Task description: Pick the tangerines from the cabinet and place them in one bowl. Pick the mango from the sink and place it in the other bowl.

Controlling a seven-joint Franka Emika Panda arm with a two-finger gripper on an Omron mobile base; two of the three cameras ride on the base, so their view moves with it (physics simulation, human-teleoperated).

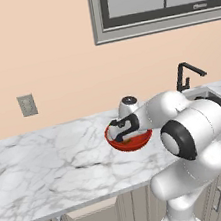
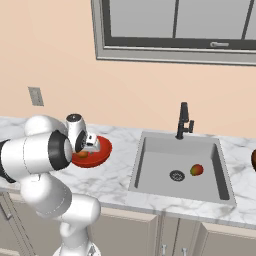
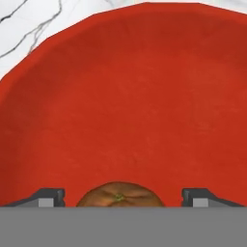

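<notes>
My gripper hangs open just above the red bowl, its fingertips wide apart. A tangerine lies in the bowl between them, touching neither. From the right, the tangerine shows under the gripper in the red bowl. The left base view has the gripper over the red bowl on the marble counter. The mango lies in the sink beside the drain. The dark brown bowl peeks in at the right edge. The cabinet is below the counter.
A black faucet stands behind the sink, right of the red bowl. My own white arm covers much of the sink in the left base view. A wall outlet and a window are on the back wall.
</notes>
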